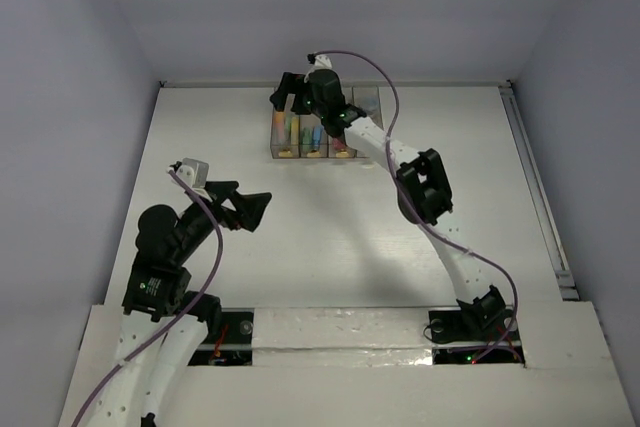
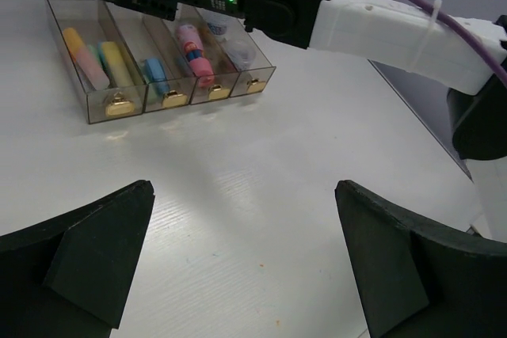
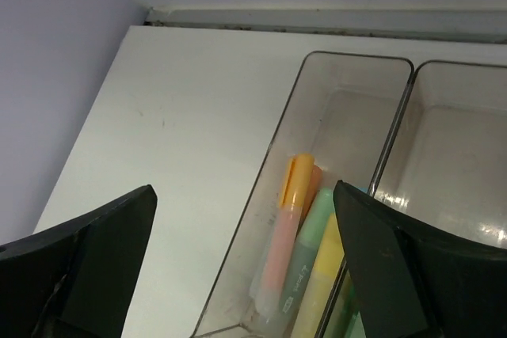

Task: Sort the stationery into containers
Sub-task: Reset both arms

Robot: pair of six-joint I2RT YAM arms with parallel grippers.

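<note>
- The right gripper (image 1: pixel 288 99) hangs wide open, empty; markers (image 3: pixel 297 227) lie in the containers (image 2: pixel 79 77) just beneath it.
- The left gripper (image 2: pixel 245 263), also wide open, holds nothing.
- Sorting seems finished; next, lift away cleanly.

You have four joined clear bins (image 2: pixel 146 100), three highlighters (image 3: pixel 277 251) in the end bin, and two arms (image 1: pixel 445 245).

1. A white bench (image 1: pixel 300 247) fills the enclosure, with soft glare across its surface near the front.
2. Pale lavender-grey walls (image 1: pixel 330 7) close it in at the left, back and right.
3. A metal rail (image 1: pixel 540 197) runs along the bench's right edge.
</note>
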